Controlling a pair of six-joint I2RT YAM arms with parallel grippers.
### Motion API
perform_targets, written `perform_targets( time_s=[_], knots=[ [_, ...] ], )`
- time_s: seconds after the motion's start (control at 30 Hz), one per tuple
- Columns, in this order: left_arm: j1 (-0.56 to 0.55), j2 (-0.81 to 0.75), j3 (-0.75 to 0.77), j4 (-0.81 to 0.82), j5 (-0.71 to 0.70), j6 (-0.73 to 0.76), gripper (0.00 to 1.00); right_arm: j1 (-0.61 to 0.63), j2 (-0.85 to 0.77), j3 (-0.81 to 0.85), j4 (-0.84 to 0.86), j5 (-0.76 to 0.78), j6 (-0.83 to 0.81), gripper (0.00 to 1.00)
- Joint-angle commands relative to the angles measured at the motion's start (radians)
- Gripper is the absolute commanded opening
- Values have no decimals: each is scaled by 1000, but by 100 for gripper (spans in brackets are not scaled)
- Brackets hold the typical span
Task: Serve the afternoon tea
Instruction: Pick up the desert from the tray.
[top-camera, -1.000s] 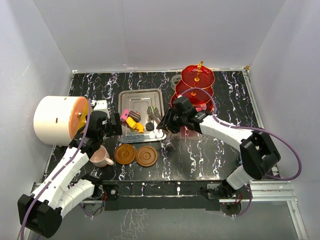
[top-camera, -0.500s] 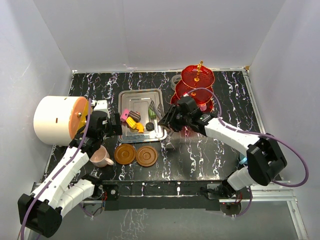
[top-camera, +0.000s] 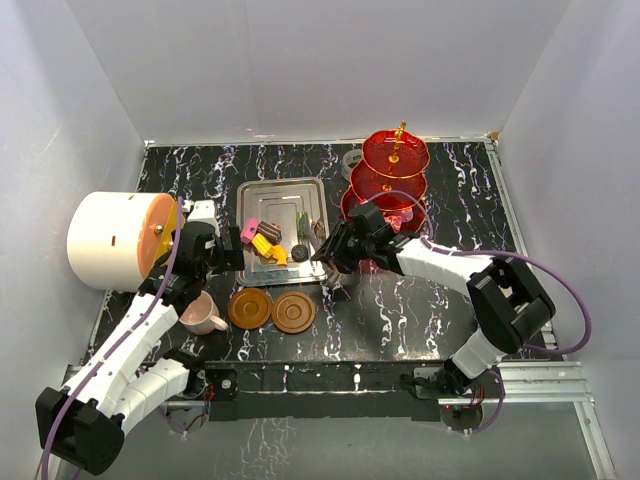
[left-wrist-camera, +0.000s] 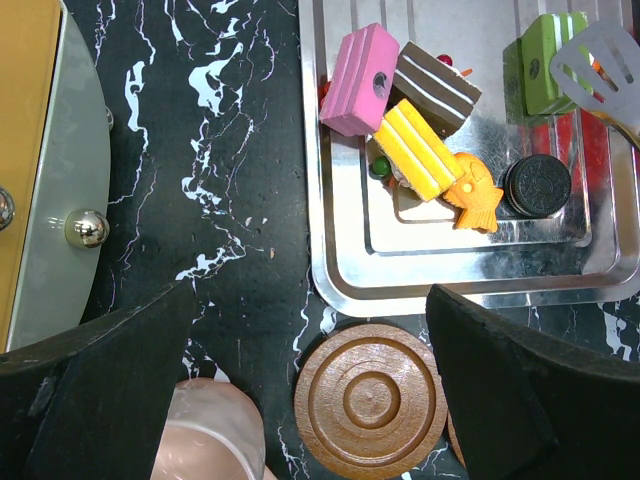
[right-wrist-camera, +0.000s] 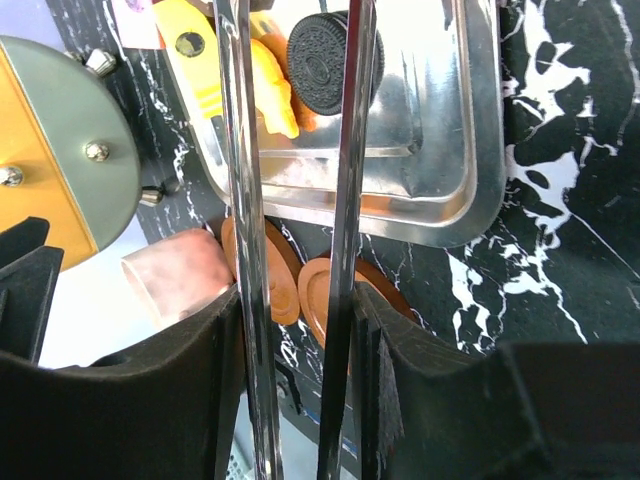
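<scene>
Several small sweets (top-camera: 266, 240) lie on the steel tray: pink (left-wrist-camera: 355, 80), brown (left-wrist-camera: 435, 88), yellow (left-wrist-camera: 420, 150), an orange fish (left-wrist-camera: 475, 205), a black cookie (left-wrist-camera: 537, 185) and a green one (left-wrist-camera: 545, 60). The red three-tier stand (top-camera: 393, 175) stands at the back right. Two brown saucers (top-camera: 250, 308) (top-camera: 294, 313) lie in front of the tray, with the pink cup (top-camera: 203, 314) to their left. My right gripper (top-camera: 335, 248) is shut on metal tongs (right-wrist-camera: 345, 150), whose tips reach over the green sweet. My left gripper (top-camera: 222, 262) is open and empty beside the tray's left edge. No blue cup shows.
The flat steel tray (top-camera: 280, 195) lies mid-table. The big white drum with an orange face (top-camera: 115, 240) stands at the left edge, close to my left arm. A pale rim (top-camera: 352, 160) peeks out behind the stand. White walls close in the table.
My right gripper with the tongs has shifted slightly left and nearer, toward the tray's front right corner. The left arm has not moved.
</scene>
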Motion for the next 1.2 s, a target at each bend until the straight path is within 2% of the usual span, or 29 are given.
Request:
perform_targets(
  time_s=[0.0, 0.43, 0.67, 0.8, 1.07, 1.17],
  knots=[
    [-2, -4, 7, -5, 1, 6, 99, -5, 18, -20, 143, -47, 43, 39],
    [-2, -6, 4, -5, 0, 8, 99, -5, 55, -31, 222, -117, 62, 35],
    [-2, -7, 4, -3, 1, 10, 99, -4, 51, -14, 194, -114, 37, 28],
    [-1, -9, 4, -3, 0, 10, 99, 2, 24, 23, 91, -61, -16, 25],
    [-2, -13, 5, -2, -4, 10, 99, 46, -26, 195, -269, 128, -206, 25],
    [-1, -13, 5, -1, -5, 10, 99, 52, -7, 257, -363, 138, -286, 25]
  ],
)
